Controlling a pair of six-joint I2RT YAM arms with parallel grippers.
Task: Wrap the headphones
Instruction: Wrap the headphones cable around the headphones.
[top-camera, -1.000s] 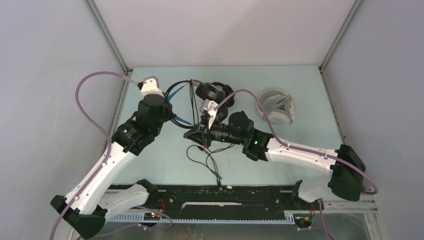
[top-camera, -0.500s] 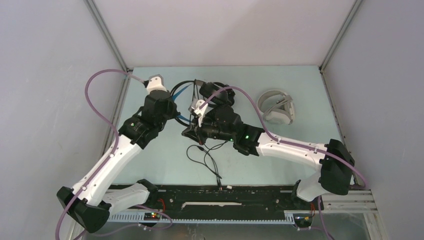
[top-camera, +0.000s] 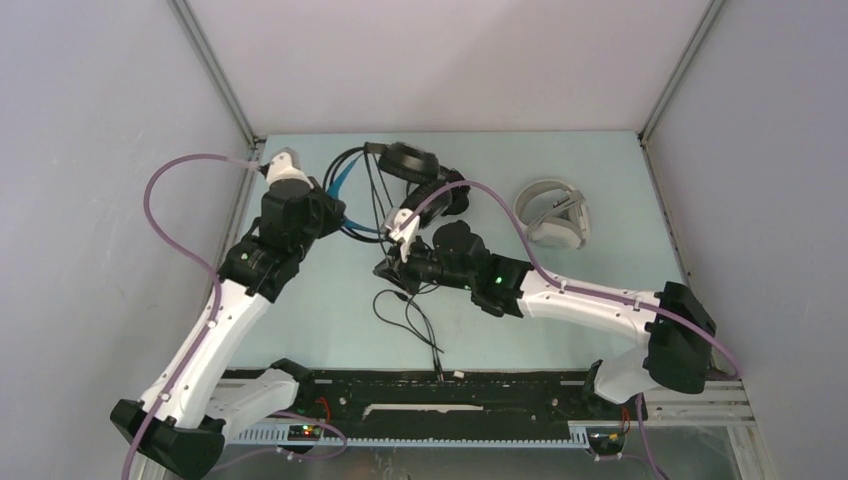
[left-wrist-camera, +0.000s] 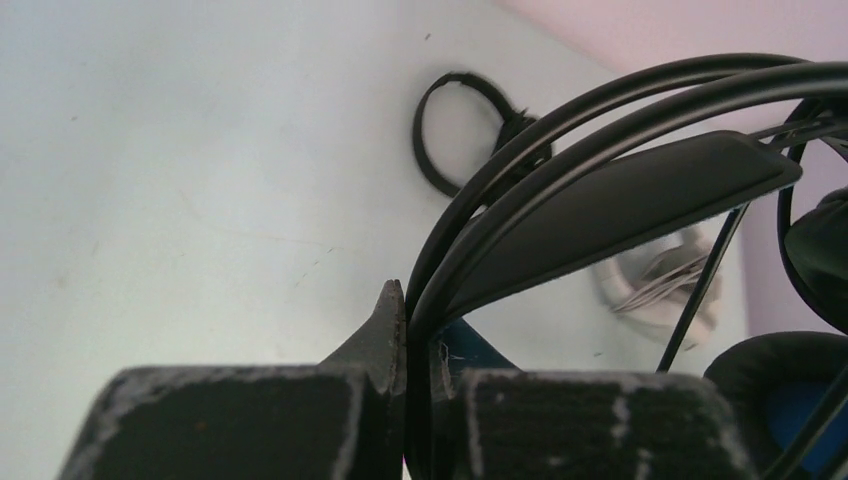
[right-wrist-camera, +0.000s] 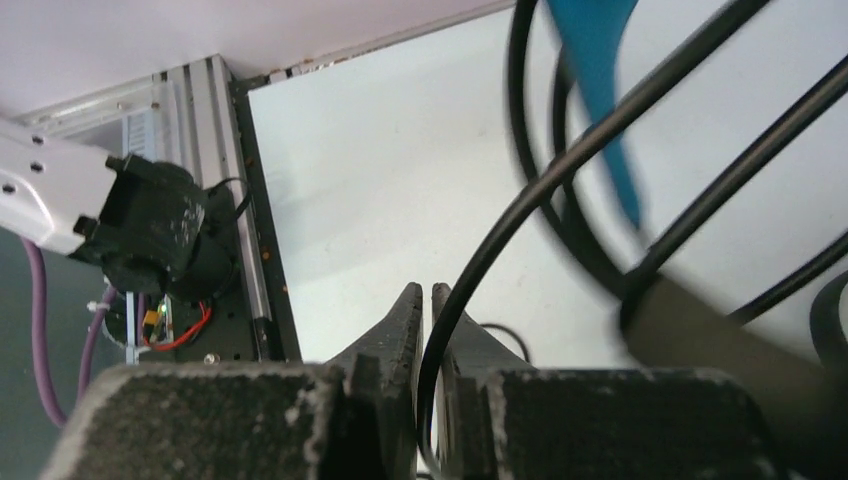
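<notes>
Toward the rear middle of the pale worktop, the bulkier black headphones with a blue-lined headband are gripped by the left gripper, whose fingers are clamped tight on the thin headband rails. Just beside it, the right gripper has its fingers pinched around the black cable, which trails in loose loops toward the near edge. Well apart to the right lies the white headset.

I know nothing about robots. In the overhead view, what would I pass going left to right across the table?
Left arm → black headphones → white headphones. The right arm spans too much of the width to place.
</notes>
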